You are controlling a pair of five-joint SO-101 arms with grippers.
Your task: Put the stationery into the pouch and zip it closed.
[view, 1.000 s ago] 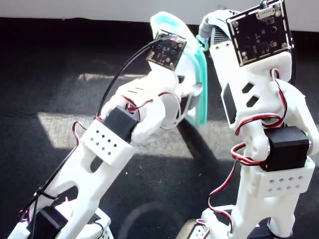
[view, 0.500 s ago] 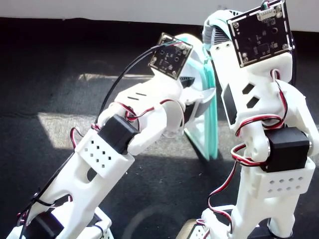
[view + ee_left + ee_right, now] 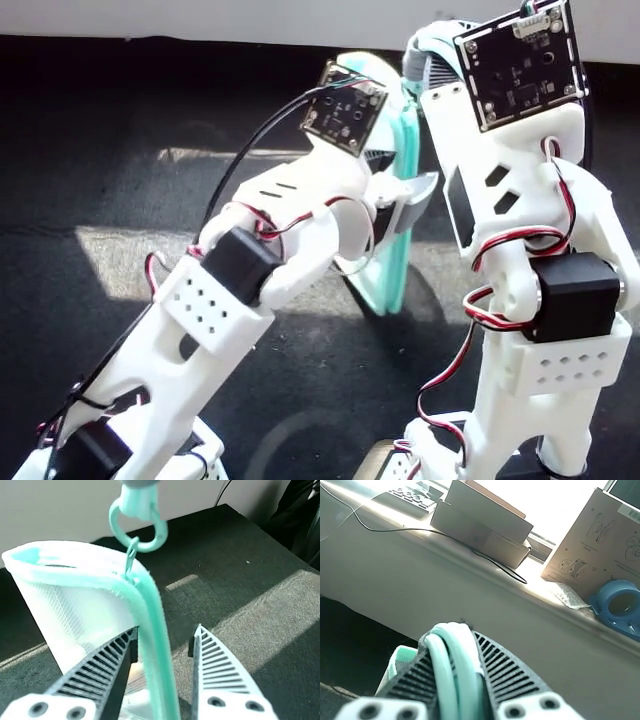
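Observation:
A white mesh pouch (image 3: 70, 615) with a teal zipper edge (image 3: 155, 645) hangs upright over the black table. Its teal ring pull (image 3: 139, 522) is held from above by my right gripper (image 3: 140, 484). In the right wrist view the right gripper (image 3: 451, 636) is shut on that teal ring (image 3: 451, 665). My left gripper (image 3: 166, 630) is open and straddles the zipper edge, which lies against one finger (image 3: 100, 665) and stands apart from the other. From above, the pouch (image 3: 392, 270) hangs edge-on between the two arms, with the left gripper (image 3: 405, 195) at its middle.
A black mat (image 3: 120, 120) covers the table, with a sunlit patch (image 3: 110, 260) at the left. A pale wall (image 3: 200, 15) runs along the back. On the sill behind are cardboard boxes (image 3: 480, 525) and a blue tape dispenser (image 3: 617, 605).
The hanging pouch has swung with its lower end toward the front. The left gripper has shifted right along it and its jaw now stands out wider.

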